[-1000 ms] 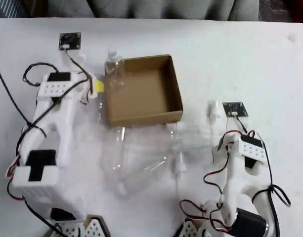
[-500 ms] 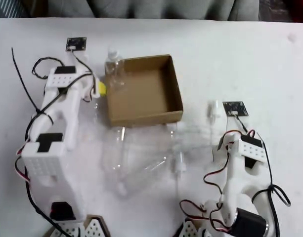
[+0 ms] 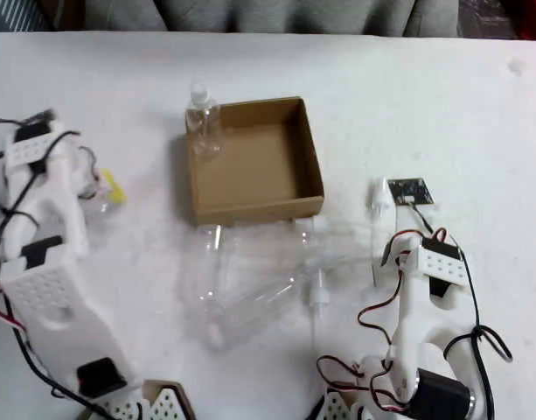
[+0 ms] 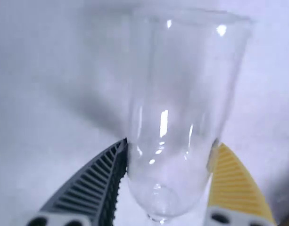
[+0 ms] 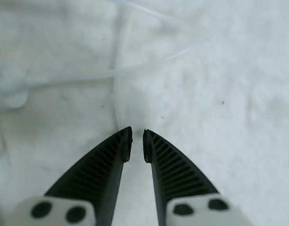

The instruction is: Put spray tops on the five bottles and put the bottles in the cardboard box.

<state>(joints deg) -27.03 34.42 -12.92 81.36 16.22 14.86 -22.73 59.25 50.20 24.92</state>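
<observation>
One bottle (image 4: 186, 84) clamped in left pincer (image 4: 171, 144) | right pincer (image 5: 136, 135) closed beside dip tube (image 5: 117, 94)

A white table (image 3: 460, 96) stands before grey cushioned seating (image 3: 250, 13).

Nothing legible — the cardboard box (image 3: 259, 166) bears no print (plain brown throughout)

An open cardboard box (image 3: 254, 162) sits mid-tabletop, a capped bottle (image 3: 202, 122) upright at its far left corner. Clear bottles (image 3: 250, 302) lie flat along its near side among loose spray tops (image 3: 318, 293). The held bottle (image 4: 182, 94) is clamped in the left gripper (image 4: 170, 150)
</observation>
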